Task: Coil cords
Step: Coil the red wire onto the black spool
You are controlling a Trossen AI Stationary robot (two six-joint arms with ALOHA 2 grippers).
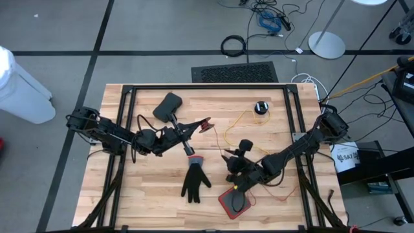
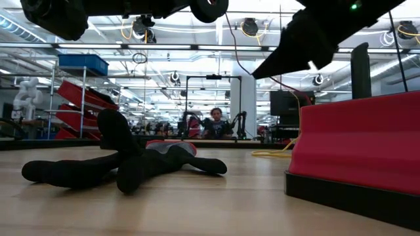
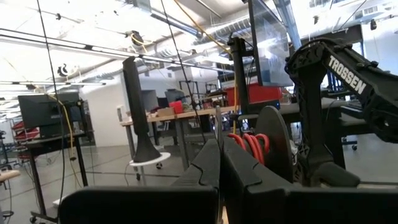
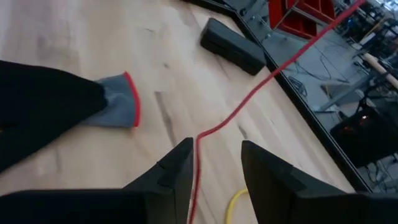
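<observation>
Your right gripper [image 4: 214,165] is near the table's middle, fingers parted around a red cord [image 4: 249,99], not pinching. Your left gripper [image 1: 194,128], fingers pressed together, hovers near center holding the red spool [image 1: 206,124] by its rim.

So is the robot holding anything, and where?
The left gripper looks pinched shut on the red spool's rim at its tip. The right gripper is open; a red cord only passes through it.

- A pale wooden table [image 1: 149,188] with a black frame carries everything.
- A black glove [image 1: 194,181] lies flat mid-table.
- A red tray [image 1: 234,201] sits near the front edge.
- A yellow cord [image 1: 240,120] runs to a black puck [image 1: 261,107].
- A dark block [image 1: 167,106] rests farther back.
</observation>
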